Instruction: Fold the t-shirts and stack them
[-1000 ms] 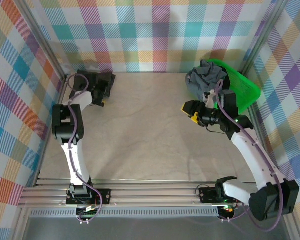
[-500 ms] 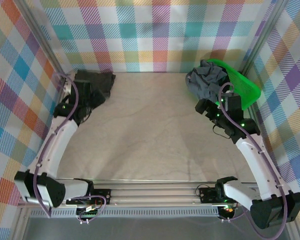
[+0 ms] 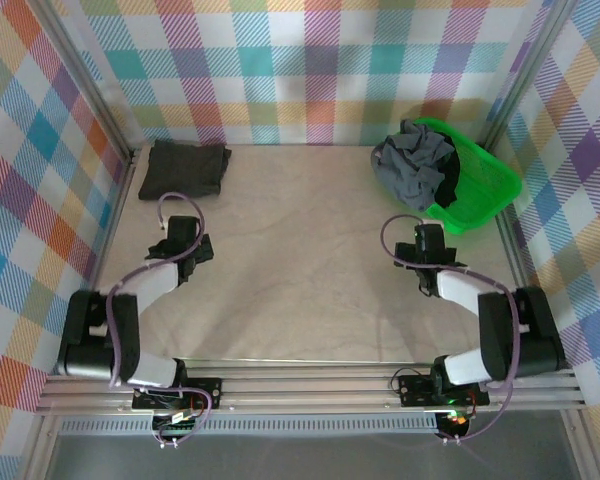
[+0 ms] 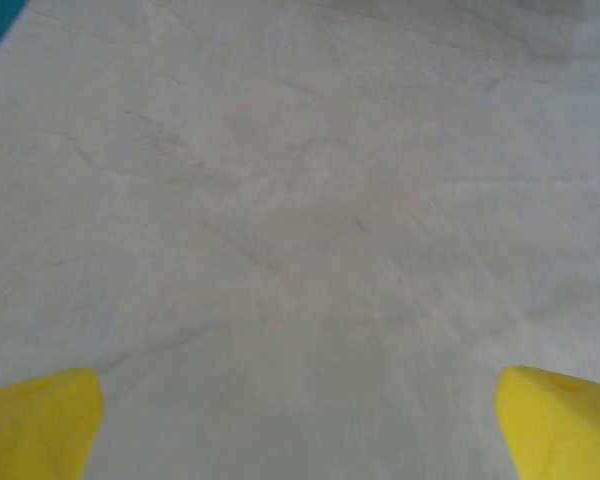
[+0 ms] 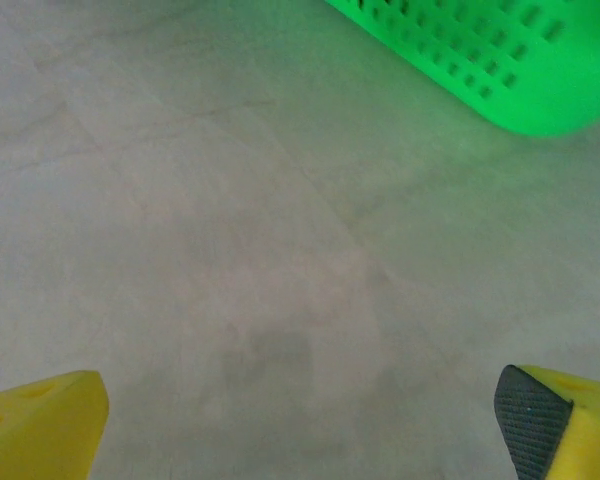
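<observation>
**A:** What's closest, down by the bases?

**B:** Both arms are folded low over the table [image 3: 300, 270]. The left gripper [image 3: 183, 237] hangs above the left half and the right gripper [image 3: 427, 241] above the right half, well apart from each other.

**A:** How do the jaws stand?

**B:** Spread wide on both, and holding nothing. In the left wrist view the yellow fingertips [image 4: 40, 425] sit in the two bottom corners with pale tabletop between them. The right wrist view is much the same, and one tip there shows a black pad [image 5: 528, 420].

**A:** And the shirts?

**B:** All further back. The green basket [image 3: 492, 185] sits at the far right, beyond the right gripper and not touching it. A grey shirt [image 3: 412, 165] lies bunched up in it, spilling over its left rim. There's something darker next to it inside, but I can't tell what. In the far left corner a dark shirt [image 3: 185, 168] lies folded flat on the table, well past the left gripper
</observation>
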`<action>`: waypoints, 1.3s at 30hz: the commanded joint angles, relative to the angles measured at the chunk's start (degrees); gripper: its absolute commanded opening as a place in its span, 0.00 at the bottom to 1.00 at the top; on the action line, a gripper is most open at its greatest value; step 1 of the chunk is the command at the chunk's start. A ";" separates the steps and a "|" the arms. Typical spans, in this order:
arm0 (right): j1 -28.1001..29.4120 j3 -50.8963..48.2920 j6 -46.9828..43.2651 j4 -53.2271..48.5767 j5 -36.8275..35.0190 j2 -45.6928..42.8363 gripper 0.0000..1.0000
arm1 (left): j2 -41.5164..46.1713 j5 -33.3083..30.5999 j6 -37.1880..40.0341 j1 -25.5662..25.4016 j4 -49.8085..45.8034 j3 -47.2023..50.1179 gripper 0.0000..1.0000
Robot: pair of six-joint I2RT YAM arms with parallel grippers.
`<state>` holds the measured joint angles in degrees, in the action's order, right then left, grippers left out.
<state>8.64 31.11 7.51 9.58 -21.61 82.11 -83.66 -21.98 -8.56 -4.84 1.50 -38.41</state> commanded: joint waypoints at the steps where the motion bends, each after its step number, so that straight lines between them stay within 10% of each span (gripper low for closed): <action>1: -2.54 3.03 -5.24 14.65 5.31 3.41 1.00 | -6.76 2.76 2.83 0.97 15.74 -1.35 1.00; 5: -7.17 1.39 -3.61 20.98 11.69 5.36 1.00 | -8.93 6.67 4.92 1.63 17.84 -2.49 1.00; 11: -7.50 -8.70 -4.47 36.83 14.26 2.29 1.00 | 0.36 5.29 4.35 1.57 52.18 21.59 1.00; 39: -7.33 -8.94 -4.78 40.12 14.50 5.59 1.00 | -6.03 8.37 8.04 0.01 46.28 15.12 1.00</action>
